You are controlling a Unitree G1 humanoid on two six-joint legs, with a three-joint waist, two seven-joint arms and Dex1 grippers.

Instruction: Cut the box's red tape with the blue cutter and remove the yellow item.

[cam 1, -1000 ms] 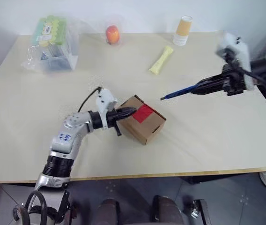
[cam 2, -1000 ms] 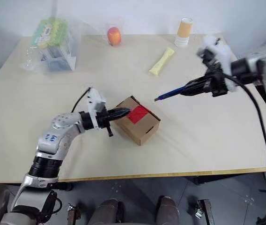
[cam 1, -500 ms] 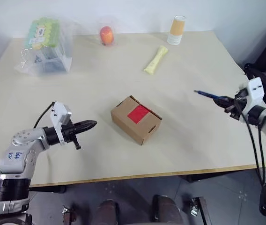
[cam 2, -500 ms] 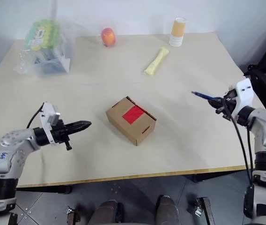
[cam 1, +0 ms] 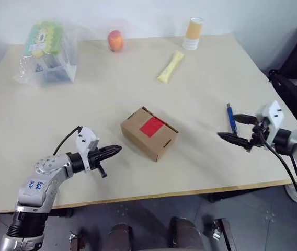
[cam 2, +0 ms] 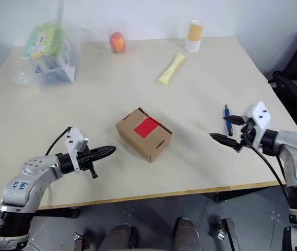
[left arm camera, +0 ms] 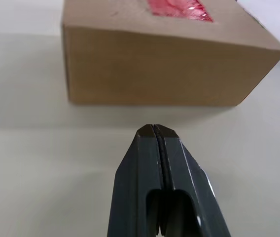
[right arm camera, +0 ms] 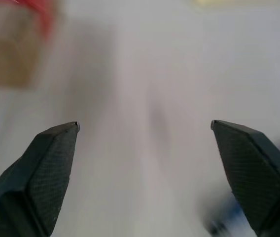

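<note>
on the surface (cam 1: pixel 201 89) sits the box (cam 1: pixel 149 134), red tape (cam 1: pixel 152 126) up (flaps down). left hand (cam 1: pixel 118 148), fingers pressed together, points at it from just beside. right hand (cam 1: pixel 235 129) spread wide, cutter (cam 1: pixel 231 117) lying by it.

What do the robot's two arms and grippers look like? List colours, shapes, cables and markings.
Both arms are silver-grey metal with black joints. Each gripper has two black, tapered, pointed fingers and carries a white block at the wrist. The left gripper has a black cable looping from its wrist and blue writing on the forearm. A black cable trails from the right gripper.
</note>
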